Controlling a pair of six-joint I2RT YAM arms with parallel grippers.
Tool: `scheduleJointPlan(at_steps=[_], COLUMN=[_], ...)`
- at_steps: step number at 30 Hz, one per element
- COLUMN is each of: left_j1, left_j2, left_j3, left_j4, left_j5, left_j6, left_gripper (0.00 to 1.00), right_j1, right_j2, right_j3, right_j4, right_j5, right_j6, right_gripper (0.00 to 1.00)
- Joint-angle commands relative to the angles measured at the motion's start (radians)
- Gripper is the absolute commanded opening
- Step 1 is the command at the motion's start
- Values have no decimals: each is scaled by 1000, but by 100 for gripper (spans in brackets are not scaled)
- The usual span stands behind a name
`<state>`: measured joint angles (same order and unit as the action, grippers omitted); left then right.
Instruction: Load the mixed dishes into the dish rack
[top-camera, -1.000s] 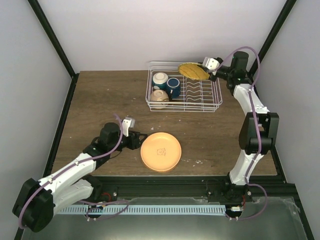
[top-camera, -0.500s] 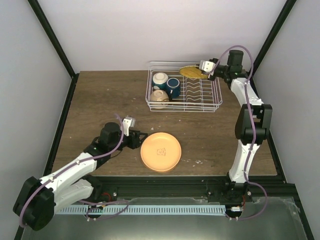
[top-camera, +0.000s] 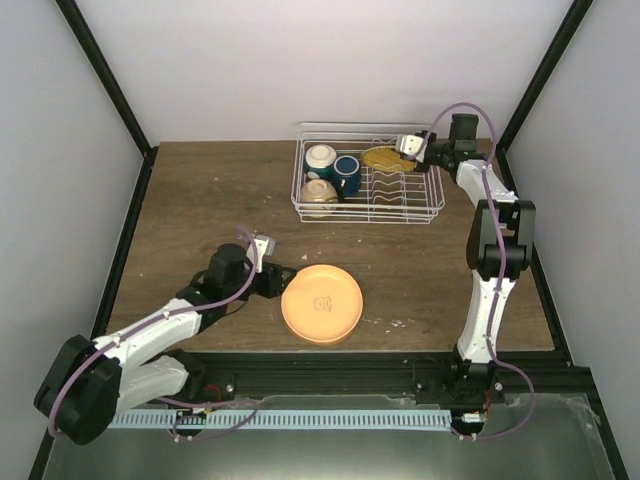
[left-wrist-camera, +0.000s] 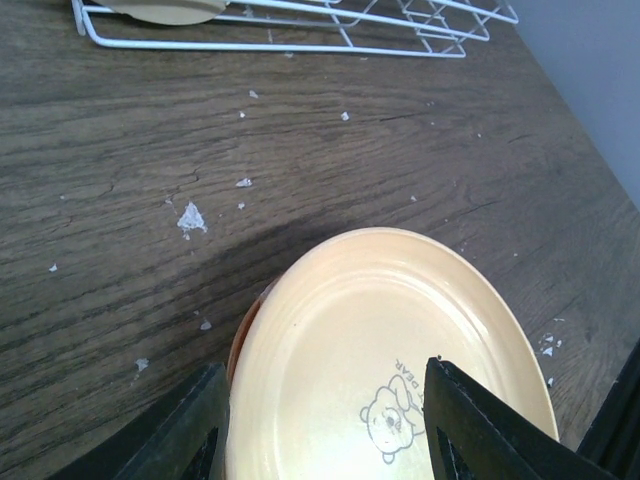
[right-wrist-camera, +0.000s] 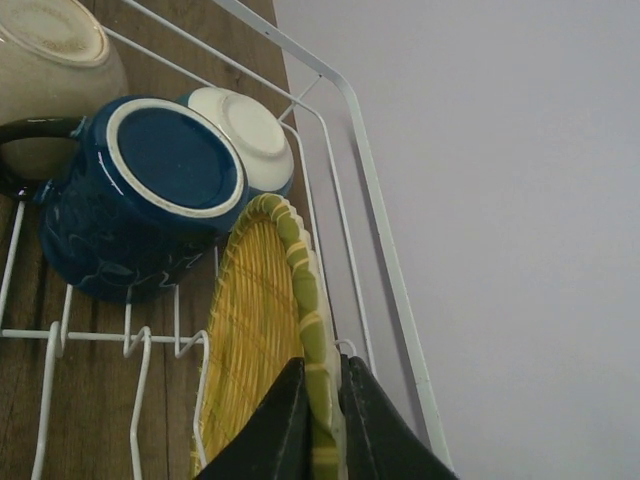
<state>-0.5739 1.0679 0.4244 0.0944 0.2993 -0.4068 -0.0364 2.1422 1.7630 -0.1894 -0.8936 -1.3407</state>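
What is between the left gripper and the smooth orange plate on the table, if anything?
Nothing visible. The left gripper is open right at the orange plate's near edge, and the rim shows between its fingers.

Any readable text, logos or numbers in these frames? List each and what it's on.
"BEAR": small print beside a bear drawing on the smooth orange plate lying on the table, seen in the left wrist view. The first letter is uncertain, and nothing more of the print is legible.
The same print in the top view is too small to read.
Blue cup, woven plate, dish rack: no text visible.
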Motion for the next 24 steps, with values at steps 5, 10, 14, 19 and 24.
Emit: scheduleJointPlan(at_steps=[5, 10, 14, 19, 24], left_j1=[-1, -1, 0, 0, -1], left_j2=[32, 12, -21, -52, -39], left_j3=[5, -9, -27, -39, -32], left_j4=[47, 40, 40, 31, -12], left_j5=[-1, 1, 0, 0, -46], left_j6=[5, 2, -3, -2, 10], left_gripper=[56, 56, 56, 56, 56], right_j1=[-9, -8, -9, -8, -8], right_j2=[-56, -108, -202, -324, -486], right_j3=[-109, -174, -297, -424, -531], right_j4=[204, 215, 270, 270, 361], right_j5=[-3, -6, -2, 25, 57], right_j6=[61, 58, 68, 86, 293], right_gripper=[33, 66, 82, 90, 94])
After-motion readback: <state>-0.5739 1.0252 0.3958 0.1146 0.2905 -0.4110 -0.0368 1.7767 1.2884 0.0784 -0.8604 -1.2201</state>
